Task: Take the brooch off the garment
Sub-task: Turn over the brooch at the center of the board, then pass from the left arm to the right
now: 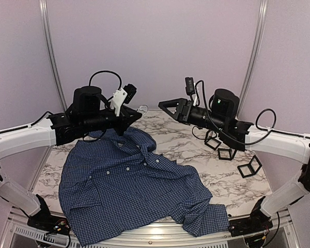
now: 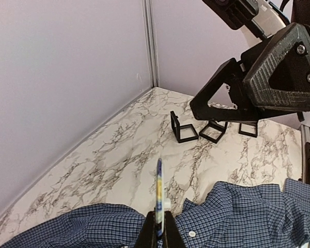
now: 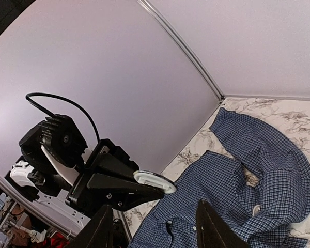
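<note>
Marble-patterned table (image 1: 196, 155) carries the shirt (image 1: 129, 186), a dark blue fine check with small white buttons, spread flat across its near left part. From above, the brooch (image 1: 142, 108) is only a small pale loop at the tip of the left gripper (image 1: 136, 114), raised above the shirt's far edge. Its colours cannot be made out here. The right gripper (image 1: 168, 106) hangs in the air just to its right, pointing at it. Three black frames (image 1: 227, 153) stand on the bare marble under the right arm.

The left wrist camera sees the brooch (image 2: 159, 191) edge-on, as a thin upright sliver. It is bluish at the top and yellowish lower down, with a pale bit at one side. The left gripper (image 2: 159, 230) has its two fingers pinched tight on the sliver's lower part. Behind it the shirt (image 2: 248, 212) lies on the marble, with the frames (image 2: 183, 128) farther back. The other arm's black fingers fill the upper right.

The right wrist camera alone shows the brooch's (image 3: 155, 182) face, a pale roundish disc with a darker rim. It sits at the tip of the left gripper (image 3: 144, 190), clear of the shirt (image 3: 258, 170) beyond. The right gripper (image 3: 157, 227) has its fingers spread apart with nothing between them.
</note>
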You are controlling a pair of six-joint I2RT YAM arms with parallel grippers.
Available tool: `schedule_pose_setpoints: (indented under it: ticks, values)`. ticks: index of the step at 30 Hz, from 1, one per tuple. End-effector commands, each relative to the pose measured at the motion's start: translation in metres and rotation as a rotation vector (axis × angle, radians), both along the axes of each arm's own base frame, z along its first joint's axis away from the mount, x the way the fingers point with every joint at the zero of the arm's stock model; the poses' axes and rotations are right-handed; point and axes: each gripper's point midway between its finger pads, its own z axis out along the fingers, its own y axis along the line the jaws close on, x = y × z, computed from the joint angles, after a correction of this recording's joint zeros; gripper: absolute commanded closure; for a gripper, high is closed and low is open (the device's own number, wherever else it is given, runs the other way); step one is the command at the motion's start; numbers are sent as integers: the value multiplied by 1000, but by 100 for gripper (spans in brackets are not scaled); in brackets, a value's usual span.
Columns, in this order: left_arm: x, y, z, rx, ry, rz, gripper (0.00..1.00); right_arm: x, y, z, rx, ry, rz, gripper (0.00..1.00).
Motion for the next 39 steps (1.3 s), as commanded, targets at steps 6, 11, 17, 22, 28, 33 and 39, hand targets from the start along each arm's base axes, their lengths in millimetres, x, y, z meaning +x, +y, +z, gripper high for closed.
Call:
schedule_pose_setpoints:
  ticks: [6, 11, 17, 22, 28, 33, 39]
  values:
    - [18, 16, 43, 179, -443, 197, 100, 1, -4, 12, -26, 80, -8, 50]
    - [12, 21, 50, 296, -657, 296, 100, -3, 0, 18, 2, 127, 21, 54]
    - [1, 27, 59, 431, -931, 456, 100, -5, 4, 30, 9, 142, 34, 55]
    - [-7, 23, 62, 472, -1026, 503, 100, -7, 14, 29, -25, 163, 51, 57]
    - [-14, 19, 51, 609, -1203, 582, 100, -9, 23, 26, -29, 185, 75, 60]
    - [-18, 14, 46, 630, -1266, 599, 100, -12, 28, 33, -24, 181, 94, 62]
    - [-18, 9, 39, 658, -1299, 605, 100, -13, 30, 20, -55, 212, 98, 64]
